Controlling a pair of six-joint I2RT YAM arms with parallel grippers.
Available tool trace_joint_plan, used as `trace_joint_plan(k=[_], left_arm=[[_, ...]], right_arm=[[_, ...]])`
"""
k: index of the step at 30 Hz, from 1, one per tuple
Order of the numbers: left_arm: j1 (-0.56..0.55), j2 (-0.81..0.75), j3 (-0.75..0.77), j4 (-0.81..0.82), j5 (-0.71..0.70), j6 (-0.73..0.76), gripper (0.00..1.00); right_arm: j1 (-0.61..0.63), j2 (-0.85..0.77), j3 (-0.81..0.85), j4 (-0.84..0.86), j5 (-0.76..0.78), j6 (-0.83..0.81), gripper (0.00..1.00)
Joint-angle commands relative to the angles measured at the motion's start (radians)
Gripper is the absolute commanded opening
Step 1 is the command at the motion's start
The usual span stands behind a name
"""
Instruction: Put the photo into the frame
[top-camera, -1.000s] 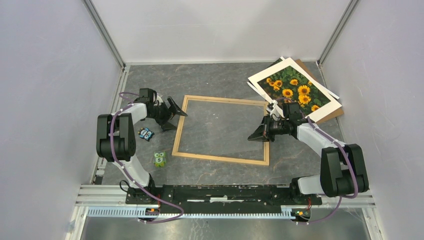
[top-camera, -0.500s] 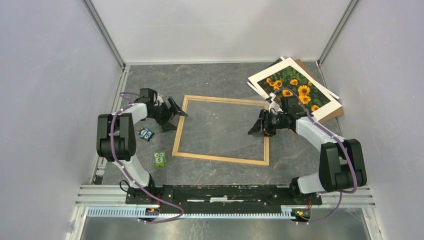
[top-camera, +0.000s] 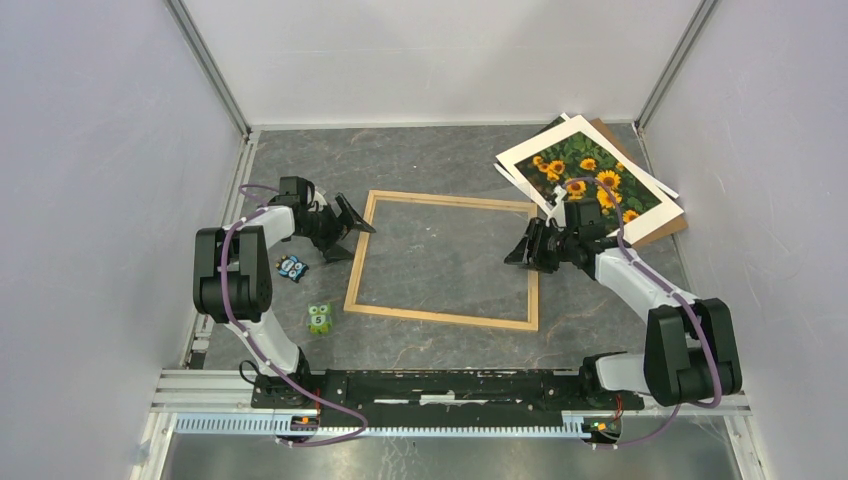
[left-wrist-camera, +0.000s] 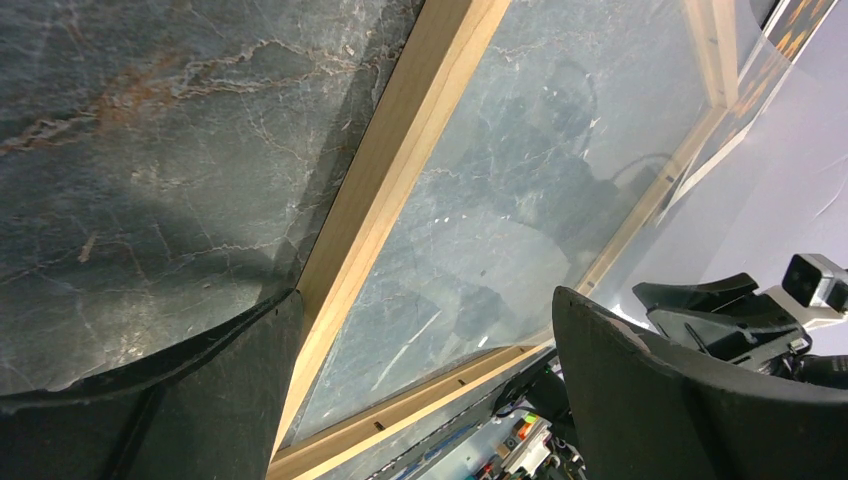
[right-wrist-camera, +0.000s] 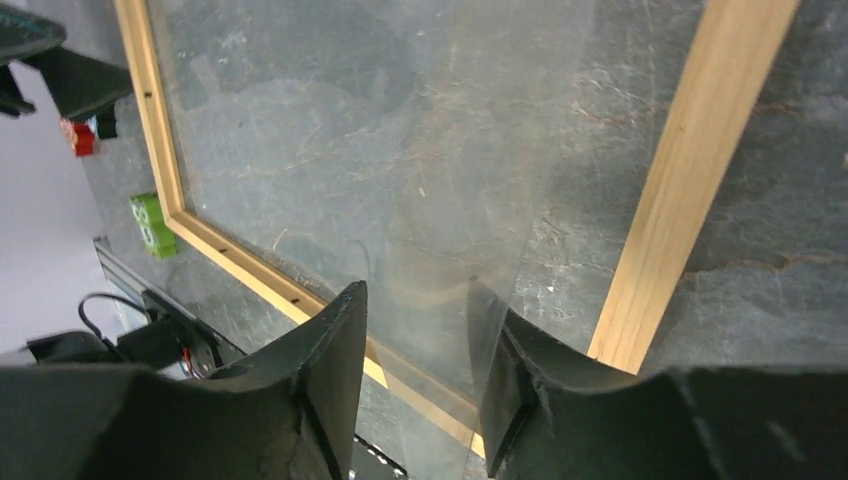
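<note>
- Right below my right pincer (right-wrist-camera: 415, 300), jaws apart and gripping nothing, the frame (right-wrist-camera: 690, 180) lies flat on the bench (top-camera: 440, 160). Its nearest strip is just beside my fingertips.
- Across the frame from it, my left pincer (left-wrist-camera: 425, 300) gapes wide and empty, straddling the opposite strip, I judge so as to steady it.
- Behind my right pincer, the photo (top-camera: 585, 175) rests face up on a brown board (top-camera: 662, 230). It is outside the frame and not yet fetched.
</note>
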Motion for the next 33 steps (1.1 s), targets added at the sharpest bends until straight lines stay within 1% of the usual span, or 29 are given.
trace_joint_plan(k=[1,2,4,5,7,9,10,14,15,19,22,29,33], left_arm=[[-0.002,-0.003,0.008,0.01,-0.002,0.022,1.0],[-0.003,-0.004,0.005,0.012,-0.003,0.019,1.0],[-0.003,-0.013,-0.005,0.027,0.003,0.008,1.0],[-0.003,-0.017,-0.008,0.031,0.004,0.004,1.0],[-0.004,-0.021,-0.008,0.032,0.004,0.001,1.0],[-0.003,-0.028,-0.008,0.031,-0.003,-0.005,1.0],[-0.004,-0.032,-0.008,0.029,-0.011,-0.006,1.0],[-0.001,-0.046,0.01,-0.01,-0.04,0.001,1.0],[-0.002,-0.051,0.01,-0.012,-0.038,0.002,1.0],[0.001,-0.075,0.01,-0.014,-0.042,0.006,1.0],[0.001,-0.096,0.011,-0.015,-0.05,0.009,1.0],[0.003,-0.119,0.013,-0.017,-0.059,0.017,1.0],[0.004,-0.114,0.014,-0.018,-0.057,0.017,1.0]], right_arm=[[0.019,-0.029,-0.037,0.045,0.137,0.103,0.41],[0.023,-0.033,-0.045,0.046,0.154,0.127,0.38],[0.028,-0.047,-0.059,0.045,0.193,0.165,0.36],[0.032,-0.061,-0.065,0.046,0.215,0.18,0.32],[0.033,-0.084,-0.073,0.039,0.25,0.214,0.16],[0.033,-0.1,-0.075,0.039,0.249,0.239,0.05],[0.03,-0.1,-0.072,0.042,0.219,0.247,0.0],[-0.019,-0.017,-0.062,0.084,-0.054,0.27,0.0],[-0.021,-0.005,-0.053,0.083,-0.093,0.269,0.0],[-0.026,0.018,0.002,0.018,-0.134,0.234,0.0],[-0.033,0.029,-0.009,0.05,-0.21,0.277,0.0],[-0.065,0.046,0.037,-0.018,-0.247,0.253,0.0],[-0.096,0.045,0.031,-0.02,-0.271,0.254,0.0]])
